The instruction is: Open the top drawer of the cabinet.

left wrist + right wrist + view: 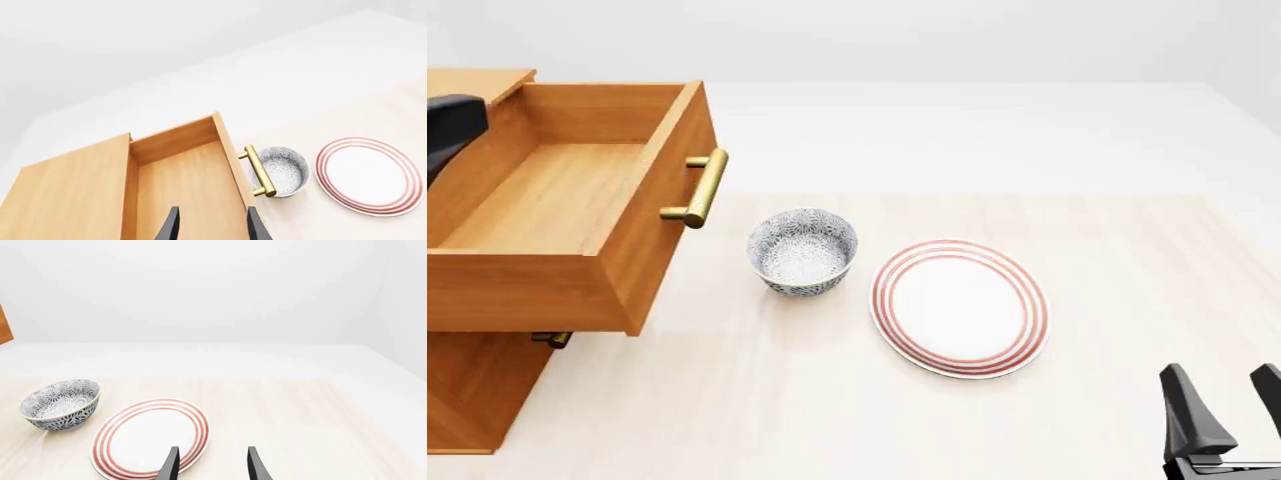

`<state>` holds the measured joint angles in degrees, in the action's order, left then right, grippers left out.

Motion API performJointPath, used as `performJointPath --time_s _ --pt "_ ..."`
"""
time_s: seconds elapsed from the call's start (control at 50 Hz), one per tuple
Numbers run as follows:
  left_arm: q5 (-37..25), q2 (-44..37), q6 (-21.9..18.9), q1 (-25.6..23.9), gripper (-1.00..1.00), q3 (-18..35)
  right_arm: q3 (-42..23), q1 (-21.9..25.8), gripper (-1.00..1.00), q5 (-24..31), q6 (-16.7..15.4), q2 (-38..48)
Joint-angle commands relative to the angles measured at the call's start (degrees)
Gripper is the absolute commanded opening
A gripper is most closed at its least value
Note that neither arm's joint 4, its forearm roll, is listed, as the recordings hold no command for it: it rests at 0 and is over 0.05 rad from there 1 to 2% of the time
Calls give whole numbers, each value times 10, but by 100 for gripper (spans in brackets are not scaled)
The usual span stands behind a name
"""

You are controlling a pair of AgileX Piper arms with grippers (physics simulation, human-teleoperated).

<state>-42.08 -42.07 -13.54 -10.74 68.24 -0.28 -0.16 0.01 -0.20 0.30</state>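
Note:
The cabinet (474, 390) stands at the left of the table. Its top drawer (561, 200) is pulled far out and looks empty, with its brass bar handle (701, 188) facing the bowl. In the left wrist view the drawer (180, 185) and handle (259, 170) lie just beyond my left gripper (212, 210), which is open, holds nothing and hovers over the drawer's inside. In the front view only a dark part of the left arm (451, 130) shows at the left edge. My right gripper (1221, 372) is open and empty at the near right, far from the cabinet.
A patterned bowl (803, 250) stands right of the drawer front, close under the handle. A white plate with red rings (961, 306) lies right of the bowl. A lower drawer's handle (551, 339) peeks out under the open drawer.

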Motion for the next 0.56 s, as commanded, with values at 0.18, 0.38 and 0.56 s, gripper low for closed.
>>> performJointPath --time_s 0.18,0.38,0.56 --pt "-8 57 -7 21 100 -2 0 0 100 0 0 0" --pt "-14 86 -16 24 100 3 0 0 100 0 0 0" --pt "-11 100 -14 18 100 -4 0 0 100 0 0 0"
